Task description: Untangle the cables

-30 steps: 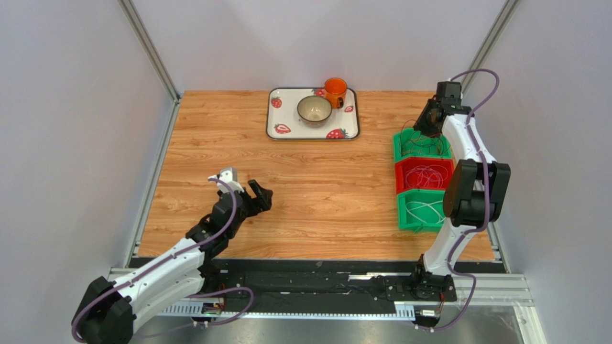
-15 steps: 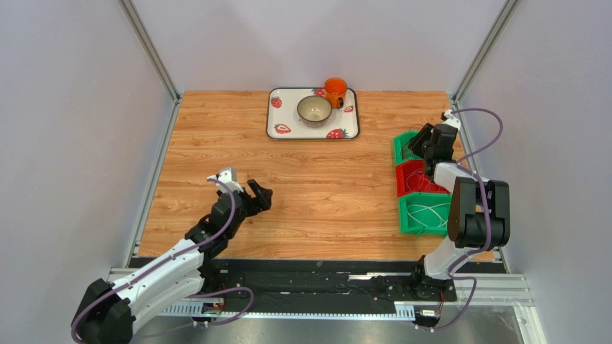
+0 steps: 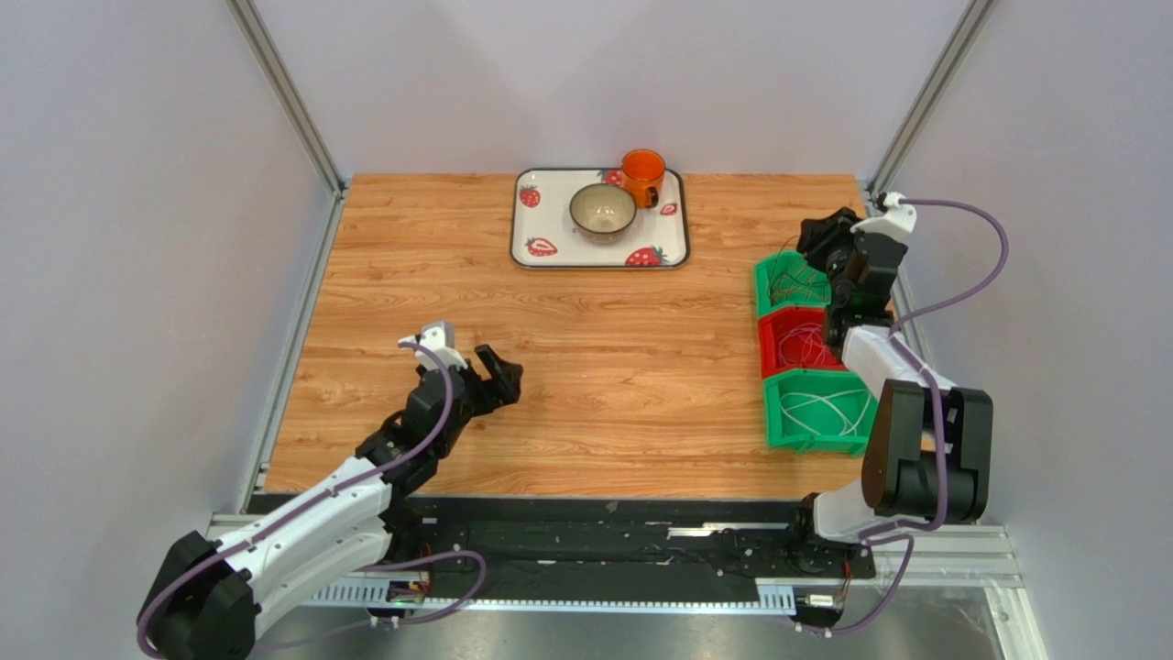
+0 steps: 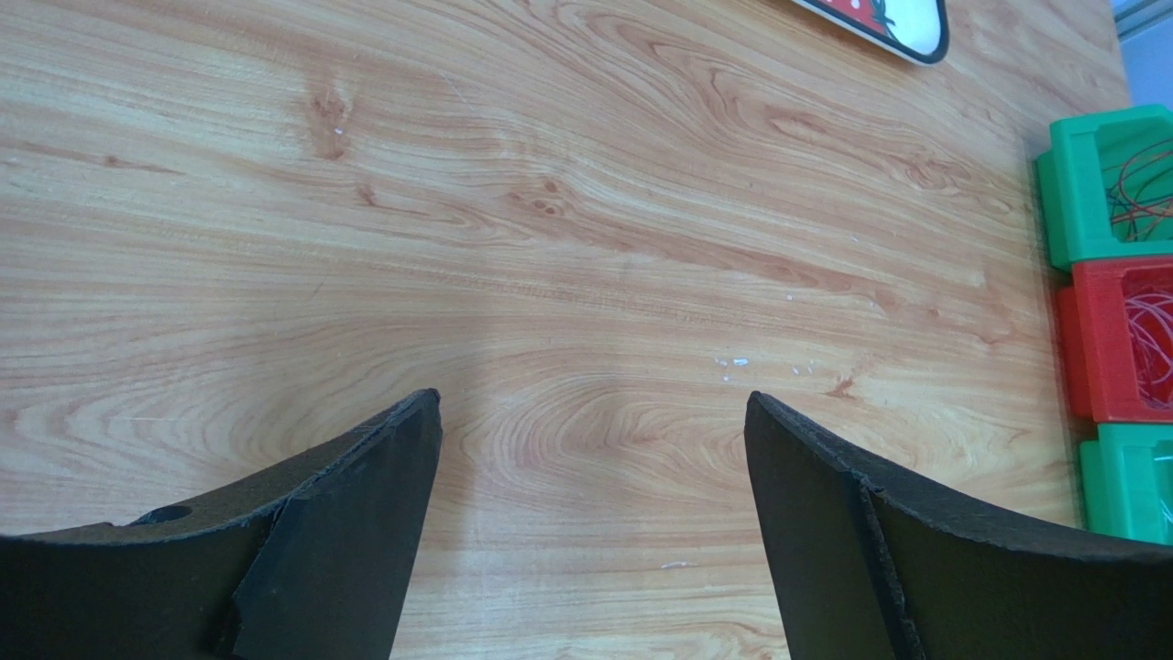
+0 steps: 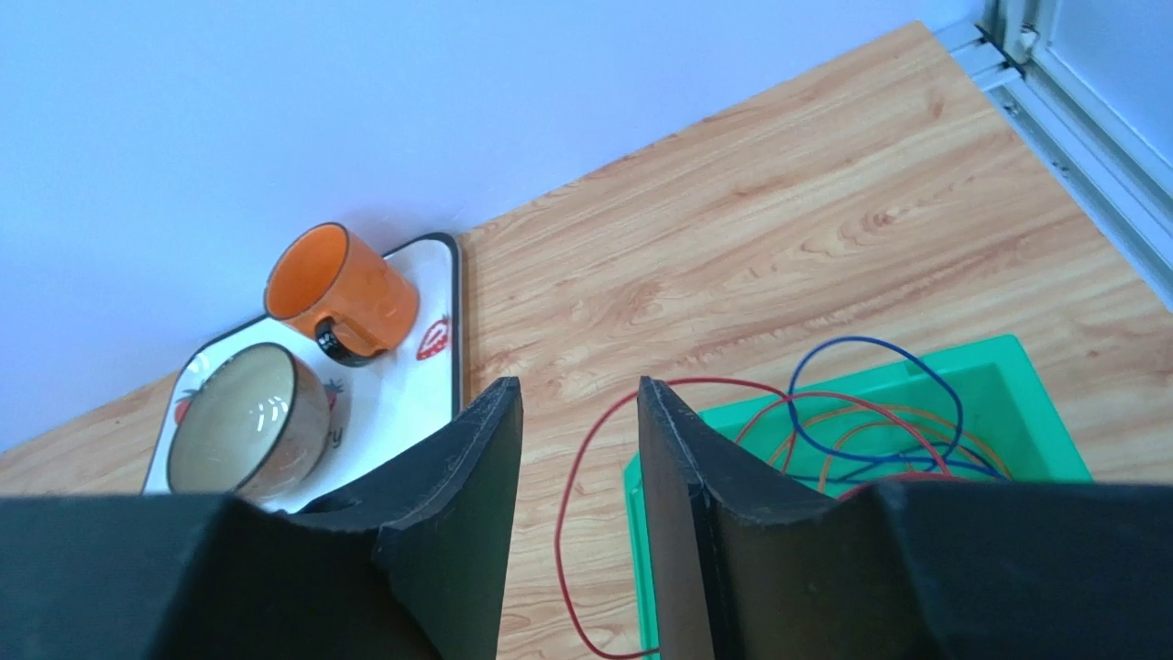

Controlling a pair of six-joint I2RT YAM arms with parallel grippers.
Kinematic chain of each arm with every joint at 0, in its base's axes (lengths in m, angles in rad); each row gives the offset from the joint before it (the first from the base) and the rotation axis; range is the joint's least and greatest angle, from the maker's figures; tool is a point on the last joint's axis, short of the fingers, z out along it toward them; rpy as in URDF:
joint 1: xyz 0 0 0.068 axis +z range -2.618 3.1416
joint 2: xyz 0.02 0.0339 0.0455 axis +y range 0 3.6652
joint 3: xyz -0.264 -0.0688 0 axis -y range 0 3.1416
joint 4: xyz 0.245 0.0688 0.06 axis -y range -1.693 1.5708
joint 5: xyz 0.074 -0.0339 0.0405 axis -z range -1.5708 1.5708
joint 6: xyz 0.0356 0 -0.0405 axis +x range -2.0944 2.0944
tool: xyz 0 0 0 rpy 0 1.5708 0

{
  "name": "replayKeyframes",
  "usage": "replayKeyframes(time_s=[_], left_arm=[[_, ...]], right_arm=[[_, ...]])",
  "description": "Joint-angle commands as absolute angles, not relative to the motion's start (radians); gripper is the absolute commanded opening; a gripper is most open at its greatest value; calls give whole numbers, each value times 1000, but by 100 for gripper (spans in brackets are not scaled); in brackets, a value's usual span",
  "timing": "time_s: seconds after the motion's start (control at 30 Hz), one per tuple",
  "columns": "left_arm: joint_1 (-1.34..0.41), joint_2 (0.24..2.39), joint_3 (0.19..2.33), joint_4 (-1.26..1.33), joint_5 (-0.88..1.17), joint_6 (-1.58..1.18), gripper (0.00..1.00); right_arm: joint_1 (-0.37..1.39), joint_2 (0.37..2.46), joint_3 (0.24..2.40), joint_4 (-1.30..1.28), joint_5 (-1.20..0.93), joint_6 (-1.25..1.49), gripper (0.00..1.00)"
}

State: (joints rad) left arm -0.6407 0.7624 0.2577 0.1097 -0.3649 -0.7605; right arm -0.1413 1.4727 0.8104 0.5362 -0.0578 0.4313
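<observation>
The cables (image 5: pixel 851 413) sit mostly in the far green bin (image 5: pixel 1036 413), just right of your right gripper's (image 5: pixel 578 392) fingertips: blue, orange and red loops piled together. One red cable (image 5: pixel 559 530) spills over the rim onto the table (image 4: pixel 551 206) beyond the gap between the fingers. Over the last second that arm swings away from above the bin toward the back right corner, and its fingers part a little. They now stand a narrow gap apart with nothing between them. I read this as a release or a missed pick, so the tangle looks no looser. Your left gripper (image 4: pixel 592 413) has not moved. It hangs wide open and empty over bare wood, well apart from the bins off to the right of its fingers. More wires lie in the red bin (image 3: pixel 806 337) and the near green bin (image 3: pixel 812 410), but from above they are too fine to trace. The right fingers hide the near half of the far bin, so you cannot tell where the strands cross or knot.
</observation>
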Motion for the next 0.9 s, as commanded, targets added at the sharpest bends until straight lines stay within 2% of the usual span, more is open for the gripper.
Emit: replayKeyframes(time_s=[0.0, 0.1, 0.33, 0.4, 0.5, 0.87], left_arm=[[-643, 762, 278, 149, -364, -750, 89], [-643, 762, 278, 147, -365, -752, 89], [-643, 769, 279, 149, -364, -750, 89], [-641, 765, 279, 147, -364, -752, 89], [-643, 765, 278, 147, -362, -750, 89], [-643, 758, 275, 146, -365, -753, 89]], right_arm=[[-146, 1502, 940, 537, -164, 456, 38], [-132, 1514, 1037, 398, -163, 492, 36], [-74, 1538, 1215, -105, -215, 568, 21], [-61, 1563, 1242, -179, -279, 593, 10], [-52, 1647, 1278, -251, -362, 609, 3], [-90, 1798, 1318, -322, -328, 572, 0]])
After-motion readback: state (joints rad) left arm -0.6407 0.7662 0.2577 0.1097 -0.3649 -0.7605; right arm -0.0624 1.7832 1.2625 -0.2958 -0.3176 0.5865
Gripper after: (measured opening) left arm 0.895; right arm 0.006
